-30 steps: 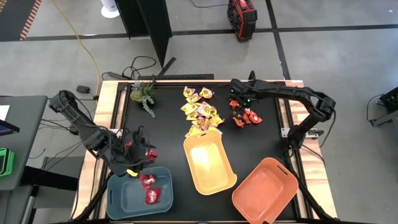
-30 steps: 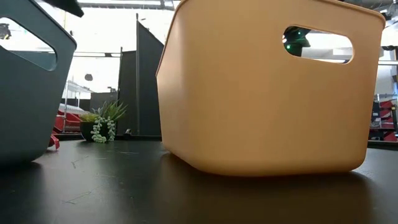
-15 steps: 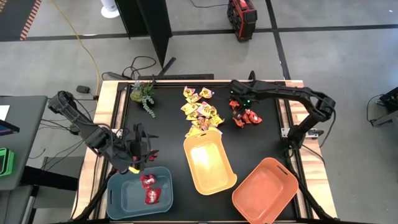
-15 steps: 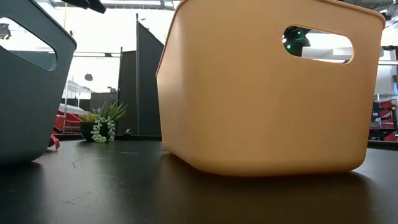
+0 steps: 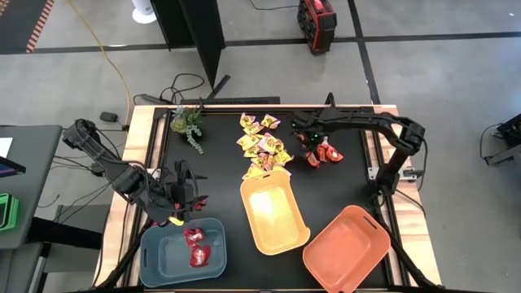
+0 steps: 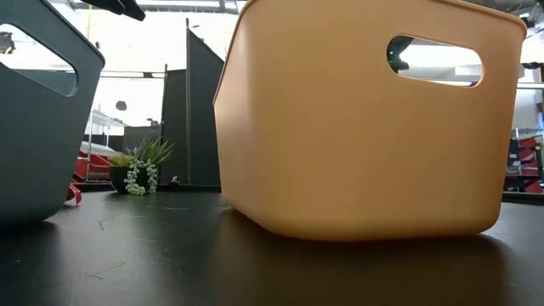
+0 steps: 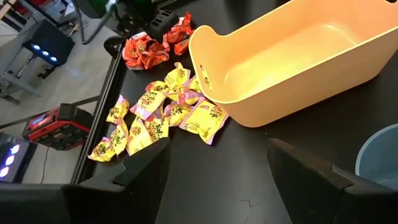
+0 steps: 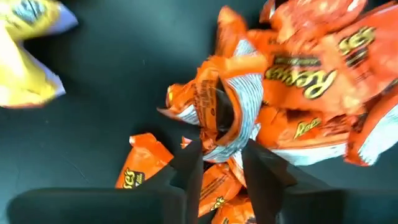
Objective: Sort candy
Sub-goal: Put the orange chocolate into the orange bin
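The left gripper hangs over the table just behind the blue-grey bin, fingers spread apart and empty. Two deep red candies lie inside that bin. Toward the middle, the yellow candies with pink marks sit in a loose heap just behind the yellow bin. Farther right, the right gripper is down at the orange-red candy pile, its fingers closing around one orange-red candy with a white wrapper end. The orange bin stands at the front right.
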`<action>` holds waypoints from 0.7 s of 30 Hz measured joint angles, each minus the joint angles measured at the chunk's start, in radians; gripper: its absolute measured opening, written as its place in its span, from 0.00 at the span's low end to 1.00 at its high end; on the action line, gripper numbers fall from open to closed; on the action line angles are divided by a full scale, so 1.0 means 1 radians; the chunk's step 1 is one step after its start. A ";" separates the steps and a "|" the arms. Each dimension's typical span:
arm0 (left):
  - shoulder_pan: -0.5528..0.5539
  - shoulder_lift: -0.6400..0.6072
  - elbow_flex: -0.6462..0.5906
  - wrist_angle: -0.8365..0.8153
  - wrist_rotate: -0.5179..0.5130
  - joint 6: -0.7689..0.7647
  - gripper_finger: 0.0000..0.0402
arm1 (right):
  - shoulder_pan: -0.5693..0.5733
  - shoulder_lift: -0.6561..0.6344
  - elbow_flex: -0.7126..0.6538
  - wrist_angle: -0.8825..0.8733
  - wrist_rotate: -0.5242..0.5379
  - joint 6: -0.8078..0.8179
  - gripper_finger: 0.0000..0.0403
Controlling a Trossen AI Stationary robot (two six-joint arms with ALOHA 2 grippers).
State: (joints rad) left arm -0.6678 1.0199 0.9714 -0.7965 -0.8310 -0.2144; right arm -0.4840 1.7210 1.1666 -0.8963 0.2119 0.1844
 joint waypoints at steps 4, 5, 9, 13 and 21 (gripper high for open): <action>0.000 0.000 0.000 0.000 0.000 -0.001 0.65 | 0.001 -0.001 0.028 -0.012 0.000 -0.012 0.19; 0.000 0.000 0.000 0.000 0.000 -0.001 0.65 | 0.004 -0.001 0.034 -0.015 0.000 -0.017 0.16; 0.000 0.000 0.000 0.001 0.000 -0.007 0.65 | 0.022 -0.001 0.068 -0.021 0.000 -0.035 0.05; 0.000 0.000 0.000 0.001 0.000 -0.010 0.65 | 0.047 -0.001 0.107 -0.021 0.003 -0.073 0.02; 0.000 0.000 0.000 0.001 0.000 -0.029 0.65 | 0.103 -0.003 0.179 -0.084 0.025 -0.092 0.00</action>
State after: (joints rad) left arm -0.6678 1.0199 0.9714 -0.7956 -0.8307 -0.2436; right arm -0.3808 1.7177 1.3452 -0.9806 0.2368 0.0926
